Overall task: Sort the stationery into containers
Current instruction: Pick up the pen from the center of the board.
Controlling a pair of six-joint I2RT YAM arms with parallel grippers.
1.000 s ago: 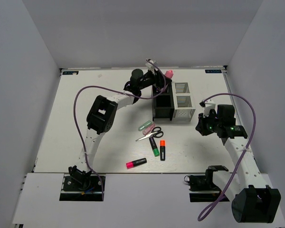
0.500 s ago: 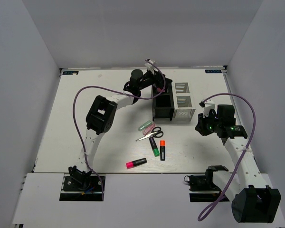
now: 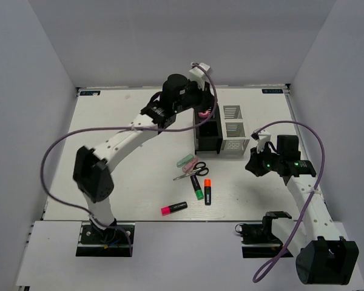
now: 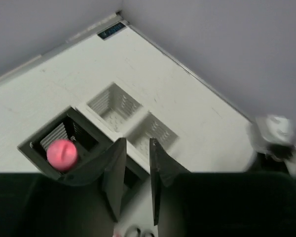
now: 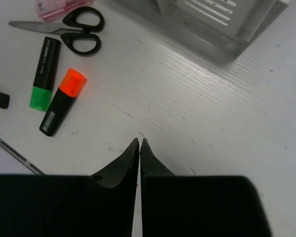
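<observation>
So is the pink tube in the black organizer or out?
In. The left wrist view shows the pink tube sitting inside a black organizer compartment, and the left pincer above it is open, holding nothing.

Frame ctr: left organizer [image 3: 207, 138] w/ tube [image 3: 202, 113] in its upper compartment; right organizer [image 3: 235, 130] touching its rt side. Below: small pieces [image 3: 187, 162], scissors [image 3: 193, 171] just lower rt, then one highlighter [image 3: 196, 187] beside another highlighter [image 3: 207, 190]; third highlighter [image 3: 174, 208] apart, lower left.

The tube [image 4: 62, 153] is pink, the black organizer [image 3: 207, 144] slotted, the white organizer [image 3: 235, 147] slotted too.
</observation>
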